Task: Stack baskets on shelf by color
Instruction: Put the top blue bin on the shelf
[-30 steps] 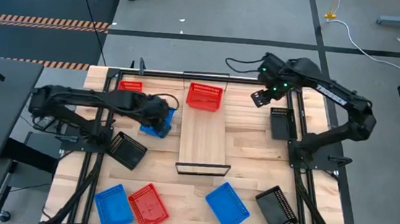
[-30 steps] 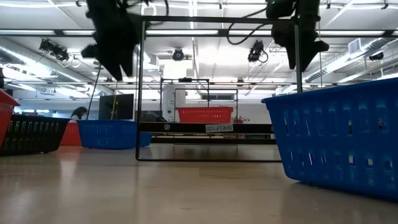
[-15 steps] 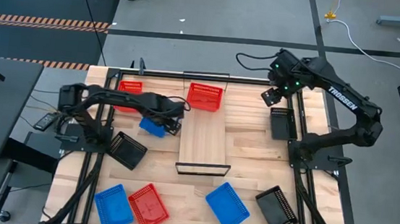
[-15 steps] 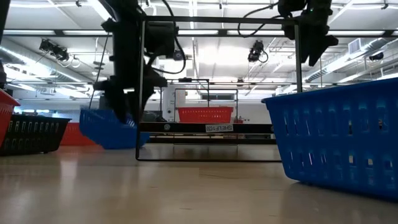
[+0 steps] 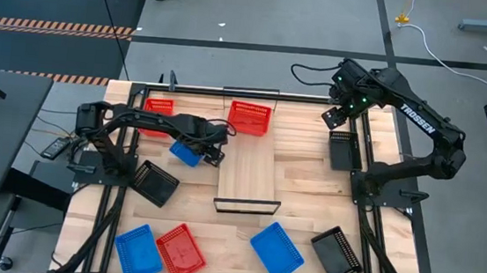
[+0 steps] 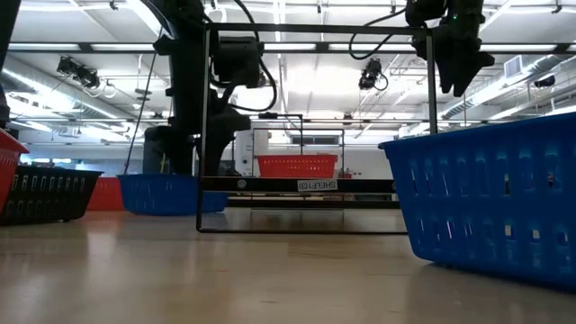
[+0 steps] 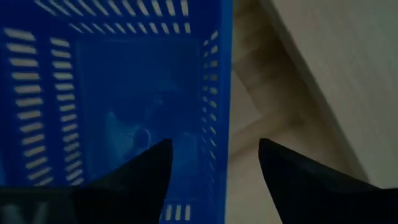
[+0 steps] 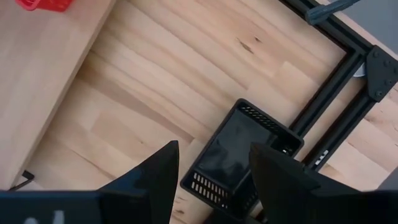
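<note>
Currently, entries as follows.
Left gripper (image 5: 215,154): centre-left of the high view, fingers apart astride one wall of the blue basket (image 5: 185,153).
Blue basket: now resting level on the bench (image 5: 311,173) just beside the shelf (image 5: 247,177); half a second ago it hung tilted.
Right gripper (image 5: 334,116): upper right, apart, empty, over a black basket (image 5: 344,150).
Shelf: holds one red basket (image 5: 249,117) at its far end.
Implication: blue not yet shelved; regrasp likely.

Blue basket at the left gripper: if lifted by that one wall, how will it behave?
The blue basket is probably light: thin slotted plastic. The left gripper straddles just one side wall, so the basket will likely hang tilted. The slotted wall may flex slightly.
</note>
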Controlling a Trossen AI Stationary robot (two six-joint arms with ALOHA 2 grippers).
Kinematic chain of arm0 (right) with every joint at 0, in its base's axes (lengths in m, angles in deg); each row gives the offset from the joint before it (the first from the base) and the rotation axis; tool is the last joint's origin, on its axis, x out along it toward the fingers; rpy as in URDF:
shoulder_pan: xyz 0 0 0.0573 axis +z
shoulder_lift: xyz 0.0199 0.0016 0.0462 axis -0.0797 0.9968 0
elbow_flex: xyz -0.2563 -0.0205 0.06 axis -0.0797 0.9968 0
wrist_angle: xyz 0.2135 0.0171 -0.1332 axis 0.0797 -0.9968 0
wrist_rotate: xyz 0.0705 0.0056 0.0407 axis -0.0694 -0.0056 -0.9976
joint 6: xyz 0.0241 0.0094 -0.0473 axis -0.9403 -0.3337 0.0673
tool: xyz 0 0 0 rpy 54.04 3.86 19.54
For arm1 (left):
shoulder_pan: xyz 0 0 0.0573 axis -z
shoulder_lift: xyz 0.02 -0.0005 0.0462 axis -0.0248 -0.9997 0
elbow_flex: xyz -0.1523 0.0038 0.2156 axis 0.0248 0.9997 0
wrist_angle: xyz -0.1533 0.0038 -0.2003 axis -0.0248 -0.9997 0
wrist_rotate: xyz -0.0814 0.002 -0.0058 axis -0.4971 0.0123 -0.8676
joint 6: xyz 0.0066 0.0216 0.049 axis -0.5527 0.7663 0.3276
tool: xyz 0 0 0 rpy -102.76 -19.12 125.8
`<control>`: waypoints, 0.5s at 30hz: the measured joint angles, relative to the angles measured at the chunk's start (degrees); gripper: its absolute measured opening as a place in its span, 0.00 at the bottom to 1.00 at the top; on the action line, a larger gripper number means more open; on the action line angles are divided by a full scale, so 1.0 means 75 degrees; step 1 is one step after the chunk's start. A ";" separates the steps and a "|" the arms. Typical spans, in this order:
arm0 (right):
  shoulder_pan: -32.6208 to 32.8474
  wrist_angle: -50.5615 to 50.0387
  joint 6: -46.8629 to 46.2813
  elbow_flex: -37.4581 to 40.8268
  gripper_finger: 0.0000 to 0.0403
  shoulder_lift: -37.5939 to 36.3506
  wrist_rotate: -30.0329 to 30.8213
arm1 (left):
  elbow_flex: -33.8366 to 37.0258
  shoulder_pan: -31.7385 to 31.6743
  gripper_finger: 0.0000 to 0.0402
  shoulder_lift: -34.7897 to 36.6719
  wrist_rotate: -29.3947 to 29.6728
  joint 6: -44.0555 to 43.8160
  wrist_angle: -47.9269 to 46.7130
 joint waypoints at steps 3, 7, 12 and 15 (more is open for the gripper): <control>0.0000 0.0026 -0.0111 0.0000 0.50 0.0000 0.0000 | 0.0000 0.0000 0.61 -0.0007 0.0382 0.0530 0.0006; 0.0000 0.0026 -0.0142 0.0000 0.50 0.0000 0.0000 | -0.0004 -0.0050 0.50 -0.0180 0.0472 0.1429 0.0009; 0.0003 0.0034 -0.0309 0.0000 0.50 0.0001 0.0000 | -0.0003 -0.0050 0.14 -0.0323 0.0086 0.1754 0.0075; 0.0003 0.0039 -0.0334 0.0000 0.50 0.0003 0.0003 | -0.0006 -0.0050 0.04 -0.0300 -0.0238 0.2010 0.0154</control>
